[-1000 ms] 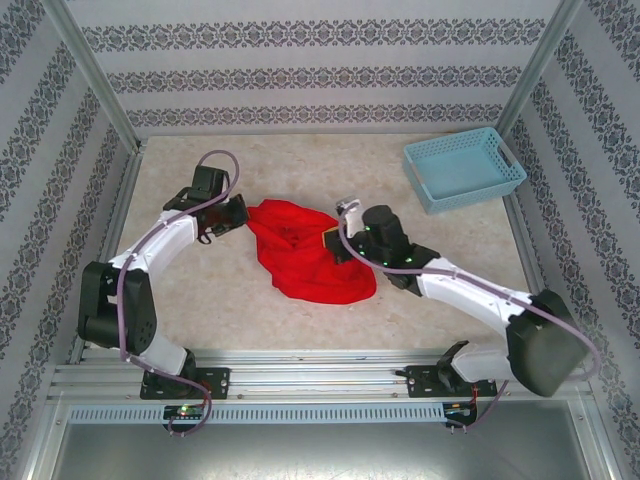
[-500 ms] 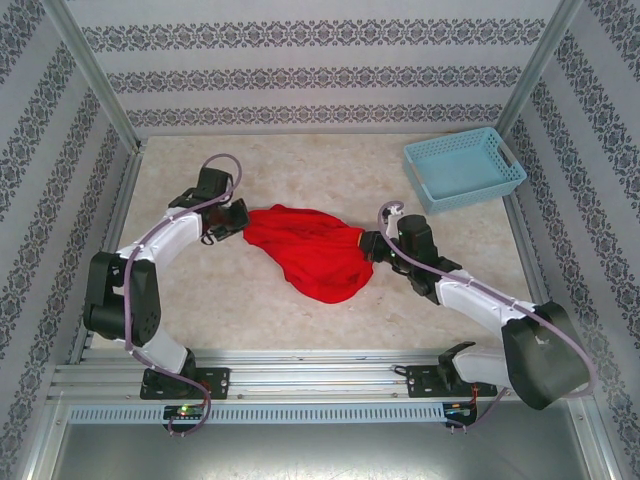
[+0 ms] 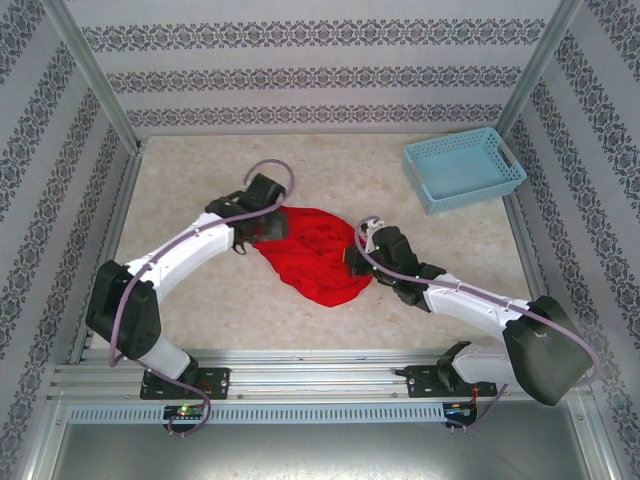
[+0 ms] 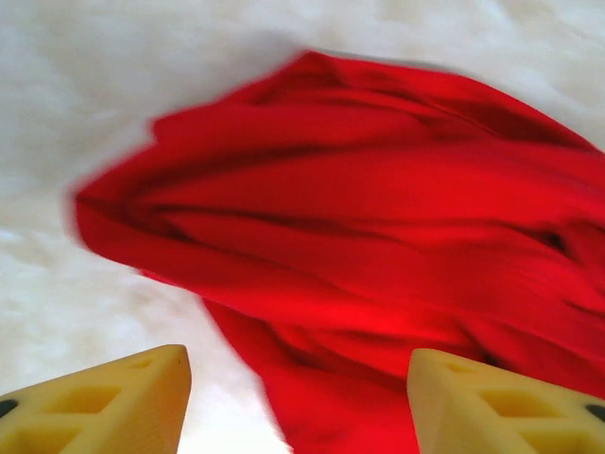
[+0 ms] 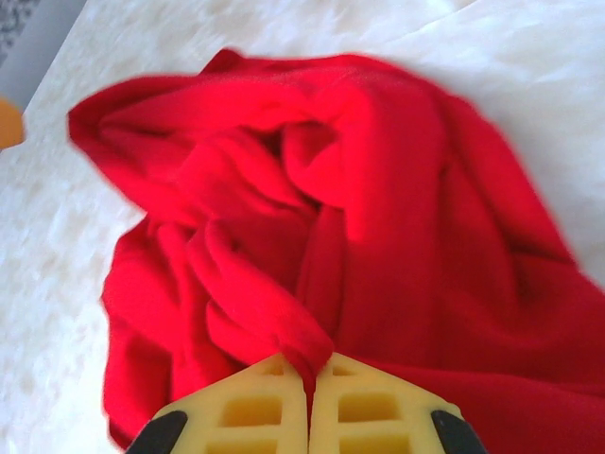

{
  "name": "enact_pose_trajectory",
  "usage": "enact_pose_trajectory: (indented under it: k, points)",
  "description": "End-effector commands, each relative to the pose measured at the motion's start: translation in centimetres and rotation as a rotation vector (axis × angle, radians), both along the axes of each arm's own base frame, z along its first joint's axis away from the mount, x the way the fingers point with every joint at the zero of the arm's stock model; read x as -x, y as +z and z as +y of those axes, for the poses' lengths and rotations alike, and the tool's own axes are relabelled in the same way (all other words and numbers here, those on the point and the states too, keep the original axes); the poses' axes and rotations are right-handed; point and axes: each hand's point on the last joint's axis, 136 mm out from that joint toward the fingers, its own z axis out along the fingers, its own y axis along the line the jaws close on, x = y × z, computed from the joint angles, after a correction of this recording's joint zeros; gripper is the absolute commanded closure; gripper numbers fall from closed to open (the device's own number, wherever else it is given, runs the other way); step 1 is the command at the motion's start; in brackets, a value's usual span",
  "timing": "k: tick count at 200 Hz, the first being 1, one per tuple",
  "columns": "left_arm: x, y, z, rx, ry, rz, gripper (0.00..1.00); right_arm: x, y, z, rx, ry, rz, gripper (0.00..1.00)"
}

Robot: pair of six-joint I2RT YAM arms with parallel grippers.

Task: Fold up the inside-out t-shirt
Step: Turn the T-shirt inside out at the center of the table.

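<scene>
Here the left gripper (image 4: 298,402) stands spread, its two yellow fingers (image 4: 104,402) well apart with nothing between them. The inside-out t-shirt (image 4: 359,218) lies directly ahead of those fingers as a rumpled red heap on the pale table (image 3: 200,290), and its nearest fold reaches down into the gap between the fingertips without either one touching it. That wrist view is blurred, so I cannot tell how far above the cloth the fingers are. The right gripper (image 5: 309,374) is pressed together, its yellow fingertips pinching a thin twisted ridge of the red fabric. The rest of the shirt spreads forward from that grip in deep folds, with a loose hollow near the middle of the heap. From above, the shirt sits between the two grippers, bunched rather than flat. The left gripper is at its far left edge and the right gripper is at its right edge, so the two face each other across the cloth. A light blue basket (image 3: 465,168) stands well beyond the right gripper, toward the far right corner of the table and well apart from the shirt.
</scene>
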Motion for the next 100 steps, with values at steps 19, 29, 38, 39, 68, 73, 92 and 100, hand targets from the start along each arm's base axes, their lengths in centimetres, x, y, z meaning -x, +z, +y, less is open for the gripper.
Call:
enact_pose_trajectory:
  k: [19,29,38,39,68,73,92,100]
  points:
    - [1.2,-3.7,-2.7,-0.026,0.003,0.086,0.35,0.4,0.0,-0.3,0.031,-0.027,-0.076,1.0]
    - [0.9,-4.6,-3.0,-0.022,0.009,0.092,0.34,0.7,-0.1,-0.1,0.033,-0.007,-0.076,1.0]
    - [0.6,-5.1,-3.2,-0.012,0.013,0.082,0.33,1.0,-0.3,0.1,0.041,0.008,-0.072,1.0]
    - [0.5,-5.1,-3.3,-0.009,0.012,0.08,0.33,1.0,-0.3,0.1,0.042,0.009,-0.07,1.0]
    - [-0.9,-6.1,-4.0,0.019,0.022,0.064,0.32,2.0,-0.6,0.7,0.043,0.051,-0.072,1.0]
    - [-1.0,-6.3,-4.2,0.03,0.02,0.062,0.32,2.2,-0.6,0.8,0.041,0.06,-0.073,1.0]
    - [-1.3,-7.1,-6.3,0.121,-0.041,0.074,0.35,2.8,-0.9,1.2,0.042,0.09,-0.074,1.0]
    - [-1.3,-7.4,-7.3,0.16,-0.077,0.085,0.39,3.0,-0.9,1.4,0.04,0.102,-0.076,1.0]
